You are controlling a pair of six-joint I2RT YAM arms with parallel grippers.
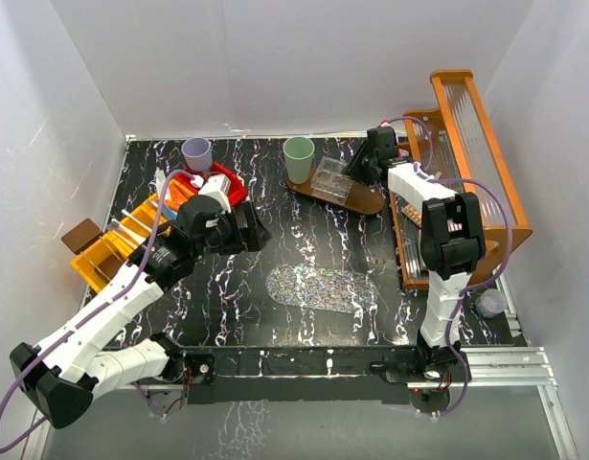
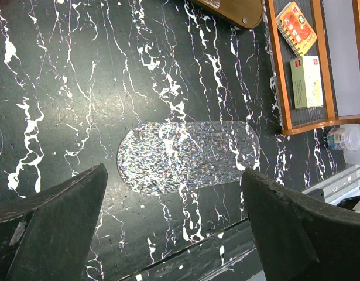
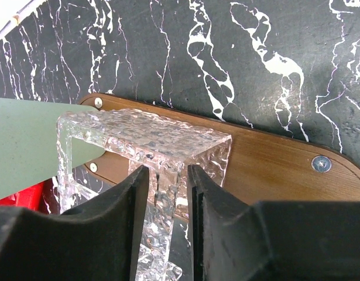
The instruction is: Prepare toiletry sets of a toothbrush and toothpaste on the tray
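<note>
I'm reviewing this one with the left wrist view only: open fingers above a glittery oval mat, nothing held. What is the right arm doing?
Observer: The right gripper straddles one wall of a clear holder. I cannot tell whether it is pinching it.
Operator: Where does that holder stand?
Observer: On a brown wooden tray at the far side of the table.
Operator: Any cups about?
Observer: A green cup stands right beside the holder. A lilac cup stands further left, off the tray.
</note>
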